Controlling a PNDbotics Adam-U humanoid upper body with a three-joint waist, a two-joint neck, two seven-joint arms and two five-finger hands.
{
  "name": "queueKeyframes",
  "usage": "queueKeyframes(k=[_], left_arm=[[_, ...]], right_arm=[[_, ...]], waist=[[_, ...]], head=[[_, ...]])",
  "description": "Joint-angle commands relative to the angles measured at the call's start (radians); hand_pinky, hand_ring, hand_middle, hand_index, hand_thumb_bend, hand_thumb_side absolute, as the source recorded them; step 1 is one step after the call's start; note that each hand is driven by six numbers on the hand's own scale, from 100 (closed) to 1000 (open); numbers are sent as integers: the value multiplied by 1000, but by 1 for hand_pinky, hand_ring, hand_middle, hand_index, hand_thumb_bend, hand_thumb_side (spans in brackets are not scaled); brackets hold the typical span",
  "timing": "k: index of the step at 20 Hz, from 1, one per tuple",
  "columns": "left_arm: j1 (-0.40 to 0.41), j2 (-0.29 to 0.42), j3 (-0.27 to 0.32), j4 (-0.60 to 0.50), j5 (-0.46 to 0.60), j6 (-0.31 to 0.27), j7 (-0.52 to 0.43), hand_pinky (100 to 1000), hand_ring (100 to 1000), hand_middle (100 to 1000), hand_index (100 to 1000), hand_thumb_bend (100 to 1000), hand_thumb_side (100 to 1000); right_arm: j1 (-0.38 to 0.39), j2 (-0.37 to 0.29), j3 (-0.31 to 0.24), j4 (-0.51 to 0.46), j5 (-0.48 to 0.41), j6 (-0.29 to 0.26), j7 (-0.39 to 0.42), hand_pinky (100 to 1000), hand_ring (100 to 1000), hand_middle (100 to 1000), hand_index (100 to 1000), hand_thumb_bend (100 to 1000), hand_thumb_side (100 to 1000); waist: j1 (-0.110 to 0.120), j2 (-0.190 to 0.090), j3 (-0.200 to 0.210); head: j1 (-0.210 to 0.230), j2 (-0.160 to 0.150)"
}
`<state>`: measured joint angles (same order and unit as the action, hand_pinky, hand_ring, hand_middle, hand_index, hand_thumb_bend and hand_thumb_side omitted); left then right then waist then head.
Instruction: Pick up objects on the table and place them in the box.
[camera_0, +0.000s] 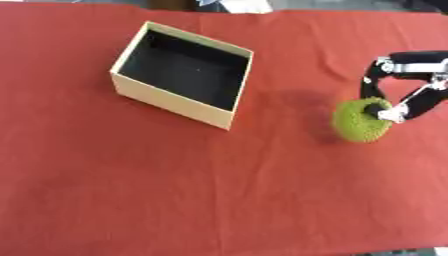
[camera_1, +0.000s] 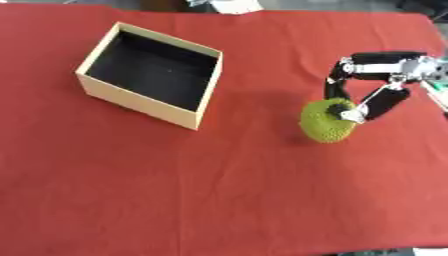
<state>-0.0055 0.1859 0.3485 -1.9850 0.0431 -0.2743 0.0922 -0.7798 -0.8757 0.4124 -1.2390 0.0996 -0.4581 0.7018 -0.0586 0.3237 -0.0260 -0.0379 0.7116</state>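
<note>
One object is in play: a green bumpy ball (camera_1: 327, 121), well to the right of the box (camera_0: 171, 97) and a little nearer you, on the red cloth (camera_0: 175, 190). Your right hand (camera_1: 374, 85) comes in from the right of the ball, its fingers and thumb curled onto the ball's top right side, so you have it pinched. Whether it has left the cloth, I cannot tell. Your left hand is out of sight. By my reading you are at the pick-up step. Next you need to lift it clear, carry it left over the right wall of the box, which looks empty, and let go above the dark inside
</note>
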Motion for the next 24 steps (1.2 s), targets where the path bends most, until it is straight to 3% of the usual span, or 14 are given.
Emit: queueKeyframes(k=[1,7,13,14,15,16,24], left_arm=[[2,12,5,-15,-2,5,2,554,875,887,653,153,724],[3,12,5,-15,-1,5,0,554,875,888,653,152,724],[3,11,4,-15,-1,6,0,554,876,888,654,153,723],[3,10,4,-15,0,6,0,554,876,888,654,152,736],[3,10,4,-15,0,6,0,554,876,888,654,152,727],[3,9,4,-15,1,6,0,554,876,888,654,154,723],[-10,1,-4,-15,11,9,-8,554,876,889,654,155,723]], right_arm=[[-7,-39,-20,-14,-33,-36,-8,647,548,282,368,100,100],[-24,-29,-35,-30,-34,-20,-99,644,531,272,356,100,100],[-75,2,-53,-40,26,-7,-168,657,532,272,359,100,100],[-88,13,-52,-41,41,-6,-173,659,533,273,359,100,100],[-101,25,-53,-44,55,-7,-179,661,533,274,358,100,193],[-114,40,-56,-43,69,-6,-186,661,533,271,357,100,100],[-245,197,-84,-45,184,30,-241,628,524,275,368,100,100]], waist=[[0,-24,-2],[1,-26,-1],[-1,-28,3],[-1,-29,4],[0,-30,6],[0,-30,8],[6,-22,33]], head=[[2,3],[-1,-2],[2,-1],[3,-1],[4,-1],[4,0],[6,-5]])
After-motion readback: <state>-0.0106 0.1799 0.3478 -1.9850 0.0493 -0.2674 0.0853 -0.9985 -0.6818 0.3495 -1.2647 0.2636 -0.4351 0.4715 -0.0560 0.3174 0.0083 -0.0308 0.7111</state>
